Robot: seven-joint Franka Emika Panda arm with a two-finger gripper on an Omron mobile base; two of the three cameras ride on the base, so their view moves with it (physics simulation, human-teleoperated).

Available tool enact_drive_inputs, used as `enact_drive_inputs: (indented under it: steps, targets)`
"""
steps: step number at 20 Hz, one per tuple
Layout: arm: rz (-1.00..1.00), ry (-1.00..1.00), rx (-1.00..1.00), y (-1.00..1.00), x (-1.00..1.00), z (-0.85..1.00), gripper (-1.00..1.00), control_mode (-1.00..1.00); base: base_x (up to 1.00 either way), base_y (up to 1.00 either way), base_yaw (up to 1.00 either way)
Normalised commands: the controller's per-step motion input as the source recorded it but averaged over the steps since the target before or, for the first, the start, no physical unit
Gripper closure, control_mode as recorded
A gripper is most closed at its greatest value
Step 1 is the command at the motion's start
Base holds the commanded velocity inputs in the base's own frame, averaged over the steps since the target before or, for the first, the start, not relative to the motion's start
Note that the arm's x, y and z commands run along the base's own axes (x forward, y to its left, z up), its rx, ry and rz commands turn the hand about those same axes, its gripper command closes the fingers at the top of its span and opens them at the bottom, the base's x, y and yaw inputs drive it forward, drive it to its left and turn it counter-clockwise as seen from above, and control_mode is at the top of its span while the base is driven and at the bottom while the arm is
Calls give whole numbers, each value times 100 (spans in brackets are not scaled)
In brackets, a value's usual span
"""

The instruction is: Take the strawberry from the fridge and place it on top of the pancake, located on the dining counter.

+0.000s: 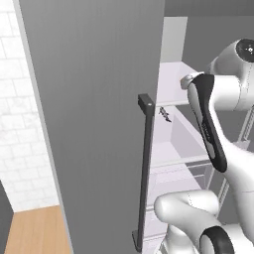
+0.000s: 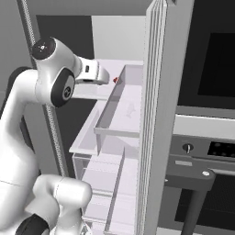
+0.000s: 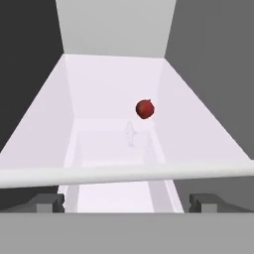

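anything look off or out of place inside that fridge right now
Nothing stands out. The strawberry sits whole on the white shelf inside the fridge, with no spill or damage visible. The open gripper is apart from it, short of the shelf's front edge.

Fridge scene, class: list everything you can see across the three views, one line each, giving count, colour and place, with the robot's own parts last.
strawberry: one, red, on the white fridge shelf ahead of the gripper.
fridge: one, grey, doors open, white shelves and clear drawers inside.
door handles: two, dark vertical bars, one on each door.
oven: one, black and silver, right of the fridge.
wall: white tile, left.
floor: light wood, lower left.
gripper: one, dark fingertips, open, short of the strawberry.
arm: one, white with dark joints.
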Motion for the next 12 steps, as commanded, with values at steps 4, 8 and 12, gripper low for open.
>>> enact_drive_inputs:
  steps: [4, 8, 12]
  targets:
    - [0, 3, 0, -23, 59, -3, -100, -100, 0, 0, 0]
    - [0, 1, 0, -23, 32, -7, -100, -100, 0, 0, 0]
    - [0, 0, 0, -6, 40, -30, -100, -100, 0, 0, 0]
